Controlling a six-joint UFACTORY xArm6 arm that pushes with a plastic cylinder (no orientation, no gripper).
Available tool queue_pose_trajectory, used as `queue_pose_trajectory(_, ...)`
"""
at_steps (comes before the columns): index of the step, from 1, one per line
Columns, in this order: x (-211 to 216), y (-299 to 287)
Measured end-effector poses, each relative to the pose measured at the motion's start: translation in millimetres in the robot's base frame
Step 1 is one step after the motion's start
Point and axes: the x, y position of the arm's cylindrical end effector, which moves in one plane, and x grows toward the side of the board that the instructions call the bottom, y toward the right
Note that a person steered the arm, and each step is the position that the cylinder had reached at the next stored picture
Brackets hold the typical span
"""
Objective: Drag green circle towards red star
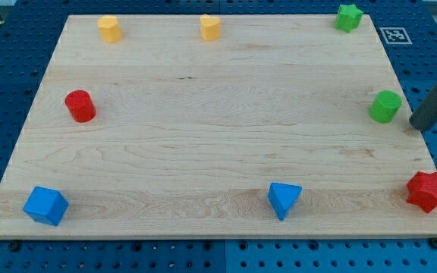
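The green circle [385,106] stands near the board's right edge, a little above mid-height. The red star [429,190] lies at the board's lower right corner, below and slightly right of the green circle. My tip [418,125] is the lower end of a dark rod coming in from the view's right; it sits just right of and slightly below the green circle, a small gap apart from it.
A green star [348,17] sits at the top right, two yellow blocks [110,29] [211,27] along the top, a red cylinder [80,106] at the left, a blue cube [46,205] at the bottom left, a blue triangle [284,199] at the bottom. The board's right edge [416,114] is close to my tip.
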Motion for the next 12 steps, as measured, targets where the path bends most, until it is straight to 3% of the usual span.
queue_pose_trajectory(2,-62.1,-32.9)
queue_pose_trajectory(3,-43.7,-54.3)
queue_pose_trajectory(5,-7.5,-36.3)
queue_pose_trajectory(8,-16.0,-64.0)
queue_pose_trajectory(12,29.5,-61.3)
